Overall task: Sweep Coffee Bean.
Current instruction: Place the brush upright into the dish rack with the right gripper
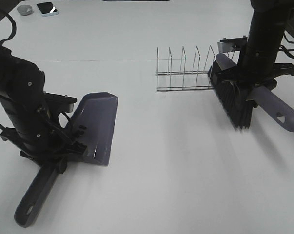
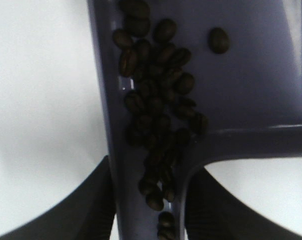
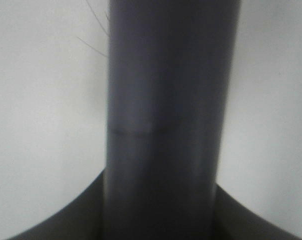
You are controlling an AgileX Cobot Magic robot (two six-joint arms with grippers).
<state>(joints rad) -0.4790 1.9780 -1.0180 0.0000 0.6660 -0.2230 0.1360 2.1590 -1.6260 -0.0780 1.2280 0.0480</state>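
My left gripper is shut on the handle of a grey-purple dustpan, which lies on the white table at the left. In the left wrist view the coffee beans lie heaped in the dustpan near its handle end, one bean apart from the rest. No beans show on the table in the exterior view. My right gripper is shut on the grey handle of the brush; its black bristles hang close to the table at the right. The right wrist view shows only the brush handle.
A wire rack stands on the table just left of the brush. A phone and a small round grey object lie at the far left corner.
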